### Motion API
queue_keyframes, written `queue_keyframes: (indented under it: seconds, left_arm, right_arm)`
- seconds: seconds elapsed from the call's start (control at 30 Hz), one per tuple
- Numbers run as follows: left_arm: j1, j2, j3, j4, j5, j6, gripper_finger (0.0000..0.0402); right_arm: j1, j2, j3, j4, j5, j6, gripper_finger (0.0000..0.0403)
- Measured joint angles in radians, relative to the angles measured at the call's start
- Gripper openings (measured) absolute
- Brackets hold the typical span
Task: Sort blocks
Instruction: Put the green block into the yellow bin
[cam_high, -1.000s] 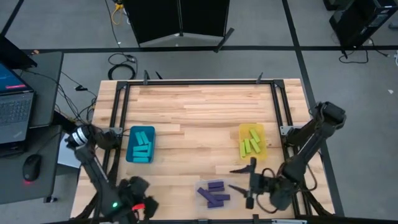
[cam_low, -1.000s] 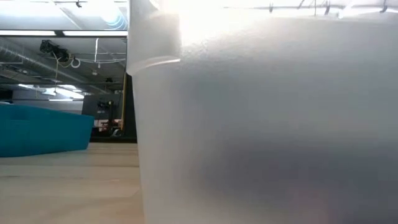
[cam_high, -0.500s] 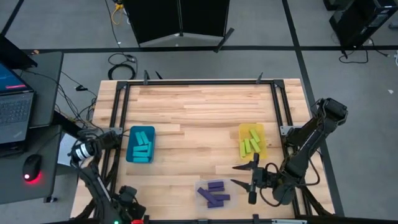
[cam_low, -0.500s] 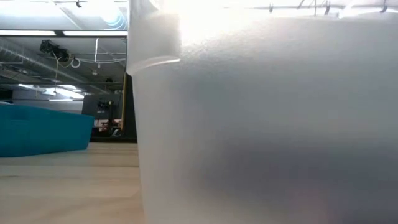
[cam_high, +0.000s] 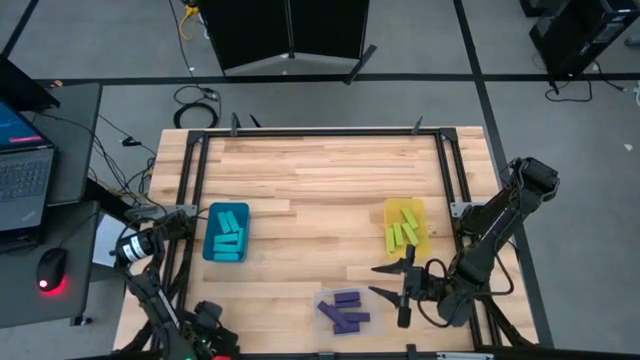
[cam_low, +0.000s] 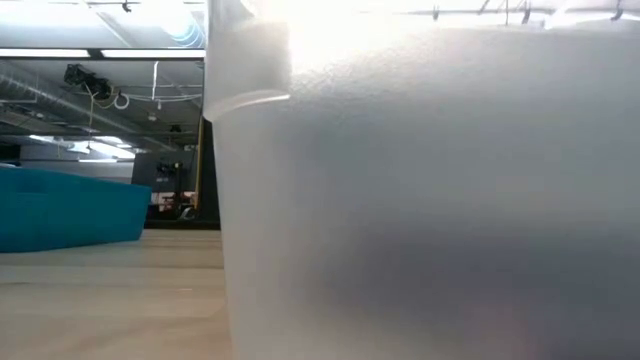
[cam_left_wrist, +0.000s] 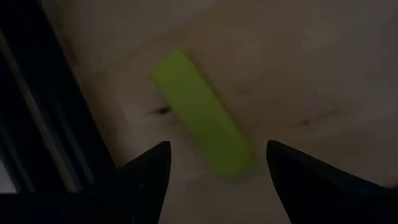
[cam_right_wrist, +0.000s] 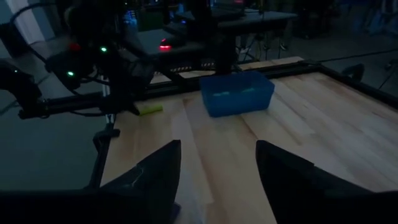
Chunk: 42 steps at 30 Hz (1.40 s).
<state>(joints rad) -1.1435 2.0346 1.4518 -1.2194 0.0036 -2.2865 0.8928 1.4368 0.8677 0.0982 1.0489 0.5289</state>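
A yellow-green block (cam_left_wrist: 202, 112) lies flat on the wood at the table's near left corner; it also shows in the right wrist view (cam_right_wrist: 149, 110). My left gripper (cam_left_wrist: 217, 152) points down over it at the near left edge (cam_high: 207, 332), open, its fingers standing on either side of the block's one end without touching. My right gripper (cam_high: 388, 282) hovers open and empty near the near right edge, pointing toward the table's left. Cyan blocks lie in the teal bin (cam_high: 227, 232), yellow-green ones in the yellow bin (cam_high: 406, 227), purple ones in the clear bin (cam_high: 343, 310).
The clear bin (cam_low: 430, 200) stands right in front of the low camera and fills most of that view; the teal bin (cam_low: 70, 205) shows behind it at the left. A dark metal frame (cam_high: 195, 160) runs along the table's edges. A laptop and mouse sit off the table's left.
My left gripper has gone toward the table's near edge and down at the near left corner, over the yellow-green block.
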Motion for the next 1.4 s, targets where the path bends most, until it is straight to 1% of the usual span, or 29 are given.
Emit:
queue_keyframes:
  seconds: [0.1, 0.27, 0.43, 0.53, 0.77, 0.87, 0.9, 1.1, 1.2, 1.3, 1.4]
  left_arm:
    - [0.000, 0.001, -0.038, 0.027, 0.018, -0.007, 0.0270]
    - [0.000, -0.009, -0.092, 0.106, 0.007, -0.013, 0.0270]
    - [-0.001, -0.007, -0.110, 0.118, -0.003, -0.010, 0.0263]
    - [-0.008, -0.006, -0.111, 0.123, -0.020, -0.008, 0.0237]
    - [-0.013, -0.004, -0.111, 0.134, -0.061, 0.005, 0.0138]
    - [-0.018, -0.003, -0.111, 0.132, -0.071, 0.011, 0.0110]
    - [-0.020, -0.003, -0.111, 0.131, -0.073, 0.019, 0.0105]
    - [-0.027, -0.002, -0.105, 0.116, -0.104, 0.060, 0.0104]
    - [-0.027, 0.004, -0.070, 0.075, -0.143, 0.084, 0.0104]
    - [-0.014, 0.011, -0.023, -0.005, -0.245, 0.110, 0.0103]
    - [0.005, 0.006, 0.054, -0.058, -0.341, 0.144, 0.0103]
  right_arm:
    - [0.001, 0.000, 0.000, 0.006, -0.003, 0.000, 0.0216]
    - [0.002, 0.000, 0.000, 0.013, -0.003, 0.002, 0.0212]
    - [0.002, 0.000, 0.000, 0.020, -0.003, 0.000, 0.0210]
    - [0.002, 0.000, 0.000, 0.021, -0.003, 0.000, 0.0210]
    - [-0.004, 0.000, 0.000, 0.034, -0.003, -0.010, 0.0206]
    - [-0.005, 0.000, 0.000, 0.040, -0.003, -0.014, 0.0204]
    - [-0.005, 0.000, 0.000, 0.040, -0.003, -0.015, 0.0203]
    - [-0.005, 0.000, 0.000, 0.043, -0.003, -0.016, 0.0201]
    - [-0.006, 0.000, 0.000, 0.043, -0.003, -0.016, 0.0202]
    - [-0.009, 0.000, 0.000, 0.043, -0.003, -0.019, 0.0199]
    - [-0.015, 0.000, 0.000, 0.045, -0.002, -0.036, 0.0195]
